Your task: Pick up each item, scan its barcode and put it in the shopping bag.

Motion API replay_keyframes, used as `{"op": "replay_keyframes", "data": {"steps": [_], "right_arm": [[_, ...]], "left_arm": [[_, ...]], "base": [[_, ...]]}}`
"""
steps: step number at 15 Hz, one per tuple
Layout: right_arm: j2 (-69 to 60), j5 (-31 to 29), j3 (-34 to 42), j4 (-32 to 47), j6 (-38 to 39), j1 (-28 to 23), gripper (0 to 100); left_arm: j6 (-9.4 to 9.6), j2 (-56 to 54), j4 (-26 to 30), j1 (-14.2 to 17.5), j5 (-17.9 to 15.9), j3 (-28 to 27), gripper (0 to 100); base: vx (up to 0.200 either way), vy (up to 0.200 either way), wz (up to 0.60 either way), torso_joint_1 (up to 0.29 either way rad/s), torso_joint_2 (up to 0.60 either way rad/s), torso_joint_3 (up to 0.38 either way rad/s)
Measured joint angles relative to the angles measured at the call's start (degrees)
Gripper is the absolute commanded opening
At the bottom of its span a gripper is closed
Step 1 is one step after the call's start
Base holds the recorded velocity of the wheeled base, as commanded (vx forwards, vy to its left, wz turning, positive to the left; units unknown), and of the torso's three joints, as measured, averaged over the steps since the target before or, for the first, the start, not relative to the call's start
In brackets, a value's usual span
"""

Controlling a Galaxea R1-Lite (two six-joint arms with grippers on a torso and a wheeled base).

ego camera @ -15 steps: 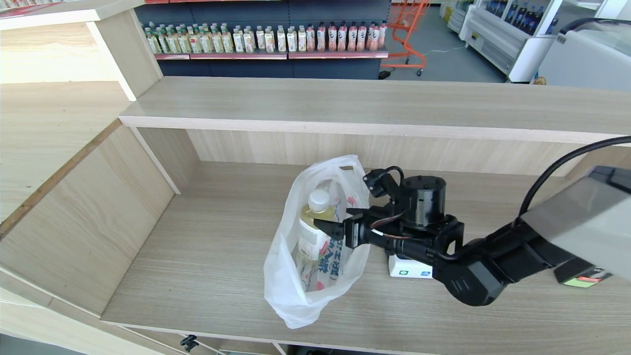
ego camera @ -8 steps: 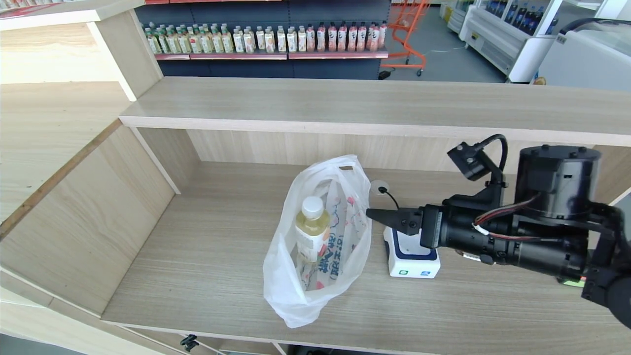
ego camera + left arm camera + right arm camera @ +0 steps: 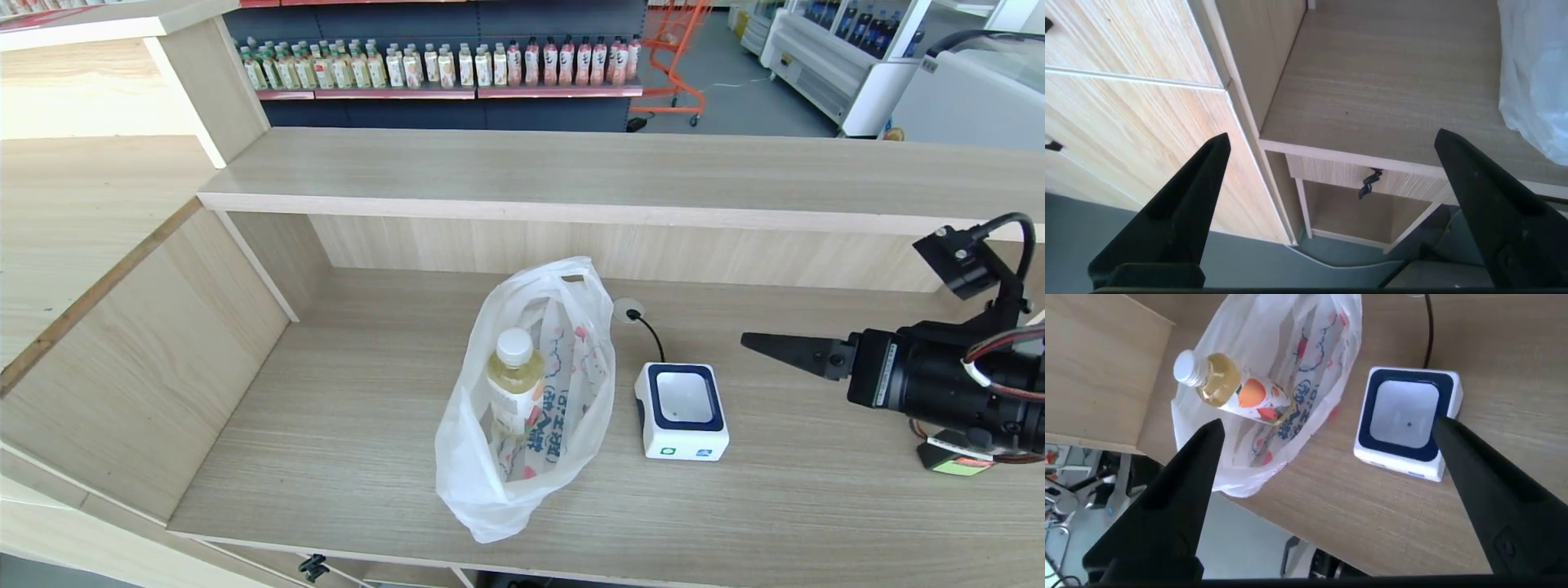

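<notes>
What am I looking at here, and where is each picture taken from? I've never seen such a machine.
This is a two-armed robot at a shop checkout. The wide picture comes from a camera on its head, looking down at a wooden counter. The other two come from cameras on its wrists; the dark wedges there are each gripper's own fingers. On the counter are a white shopping bag with a bottle inside and, beside it, a barcode scanner. The right gripper hangs open to the scanner's right; the left gripper is open near the counter's front edge. Neither holds anything.
</notes>
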Motion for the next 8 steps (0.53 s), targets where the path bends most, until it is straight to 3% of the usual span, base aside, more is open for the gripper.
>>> {"op": "replay_keyframes", "data": {"steps": [5, 7, 8], "right_arm": [[-1.2, 0.0, 1.8, 0.0, -1.1, -3.7, 100], [-1.1, 0.0, 1.9, 0.0, -1.1, -4.8, 100], [-1.1, 0.0, 2.0, 0.0, -1.4, -5.2, 100]], "left_arm": [[0.05, 0.0, 0.0, 0.0, 0.0, 0.0, 100], [0.00, 0.0, 0.0, 0.0, 0.0, 0.0, 100], [-0.04, 0.0, 0.0, 0.0, 0.0, 0.0, 100]], "base": [[-0.200, 0.000, 0.00, 0.005, 0.00, 0.003], [0.000, 0.000, 0.00, 0.000, 0.00, 0.000], [0.000, -0.200, 0.00, -0.017, 0.00, 0.002]]}}
